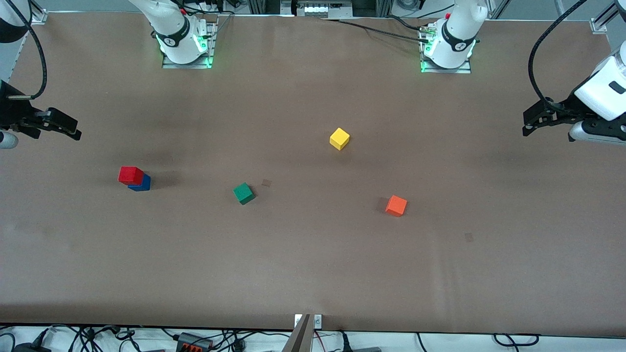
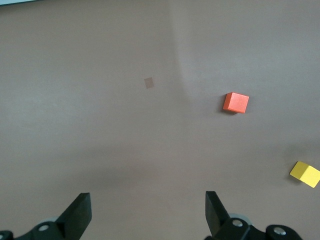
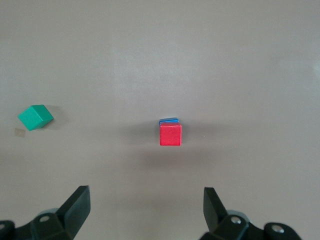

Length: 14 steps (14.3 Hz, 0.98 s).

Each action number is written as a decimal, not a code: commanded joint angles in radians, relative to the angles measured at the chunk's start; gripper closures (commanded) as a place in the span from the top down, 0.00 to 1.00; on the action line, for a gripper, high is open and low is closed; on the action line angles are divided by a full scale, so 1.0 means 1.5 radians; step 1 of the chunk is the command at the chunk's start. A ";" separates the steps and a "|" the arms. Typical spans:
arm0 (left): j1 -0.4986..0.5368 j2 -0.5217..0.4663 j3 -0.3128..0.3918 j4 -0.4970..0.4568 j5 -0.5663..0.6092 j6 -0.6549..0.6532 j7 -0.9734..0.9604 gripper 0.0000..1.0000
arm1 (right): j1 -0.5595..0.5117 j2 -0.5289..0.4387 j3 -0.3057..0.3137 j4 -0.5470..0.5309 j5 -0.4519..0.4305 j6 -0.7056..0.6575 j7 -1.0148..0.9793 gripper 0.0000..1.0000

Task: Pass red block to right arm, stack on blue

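Note:
The red block (image 1: 130, 175) sits on top of the blue block (image 1: 143, 185), slightly offset, toward the right arm's end of the table. In the right wrist view the red block (image 3: 170, 135) covers most of the blue block (image 3: 169, 120). My right gripper (image 1: 73, 131) is open and empty, up over the table's edge at the right arm's end, well apart from the stack; it also shows in its wrist view (image 3: 146, 200). My left gripper (image 1: 530, 122) is open and empty over the left arm's end of the table, and it shows in its wrist view (image 2: 147, 205).
A green cube (image 1: 243, 193) lies near the table's middle, also in the right wrist view (image 3: 35, 117). A yellow cube (image 1: 339, 139) and an orange cube (image 1: 396, 205) lie toward the left arm's end; the left wrist view shows both, orange (image 2: 235, 102) and yellow (image 2: 305, 174).

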 commanded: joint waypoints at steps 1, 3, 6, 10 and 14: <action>0.003 0.008 -0.001 0.021 -0.008 -0.016 0.003 1.00 | -0.002 -0.007 0.003 -0.010 -0.004 -0.009 -0.001 1.00; 0.003 0.008 -0.001 0.021 -0.008 -0.016 0.003 1.00 | 0.000 -0.005 0.003 -0.009 -0.007 -0.005 -0.002 1.00; 0.003 0.008 -0.001 0.021 -0.008 -0.016 0.003 1.00 | 0.000 -0.005 0.004 -0.009 -0.006 -0.009 -0.002 1.00; 0.003 0.009 -0.001 0.021 -0.008 -0.017 0.003 1.00 | 0.001 -0.005 0.004 -0.009 -0.006 -0.010 -0.001 1.00; 0.004 0.008 -0.001 0.021 -0.008 -0.017 0.003 1.00 | -0.015 -0.006 0.016 -0.009 -0.004 -0.010 -0.001 1.00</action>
